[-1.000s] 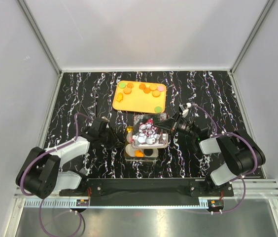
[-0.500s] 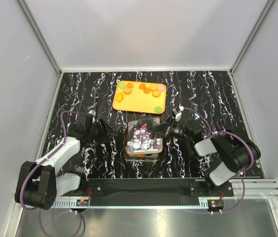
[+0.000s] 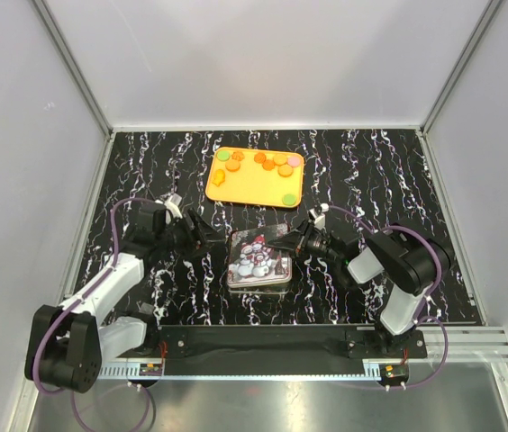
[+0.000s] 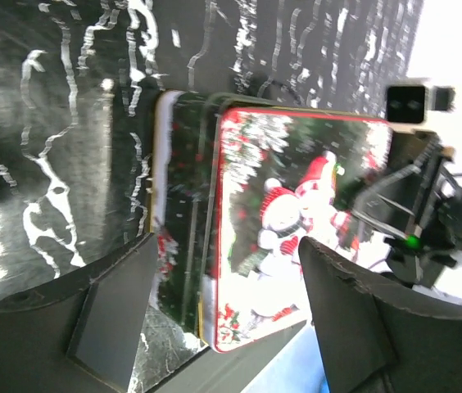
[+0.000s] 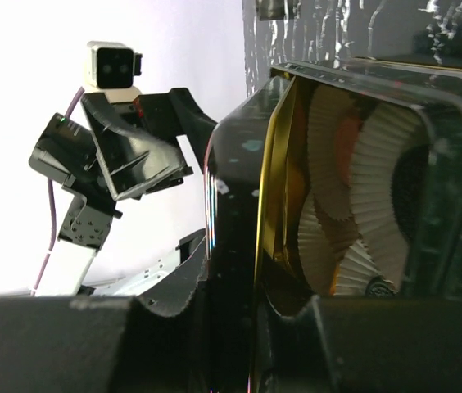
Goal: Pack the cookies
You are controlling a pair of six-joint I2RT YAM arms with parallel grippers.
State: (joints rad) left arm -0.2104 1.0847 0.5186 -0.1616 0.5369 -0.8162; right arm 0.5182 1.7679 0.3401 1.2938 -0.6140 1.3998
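Several cookies [image 3: 269, 165], orange, green, pink and yellow, lie on the orange tray [image 3: 247, 187] at the back. In front of it stands a tin [image 3: 236, 277] under its snowman lid [image 3: 258, 255]. My right gripper [image 3: 292, 241] is shut on the lid's right edge [image 5: 239, 246], which stands a little off the tin. Through that gap the right wrist view shows white paper cups [image 5: 378, 188] and an orange cookie [image 5: 346, 143] inside. My left gripper [image 3: 195, 236] is open just left of the tin, touching nothing. In its wrist view the lid [image 4: 296, 196] lies ahead between the fingers [image 4: 116, 319].
Black marbled table [image 3: 371, 171] inside white walls. The tray lies close behind the tin, and both arms reach in from the near edge. The metal rail [image 3: 254, 346] with the arm bases runs along the front.
The left gripper has opened and drawn back to the left. The lid has come down from its raised tilt onto the tin, held by the right gripper.
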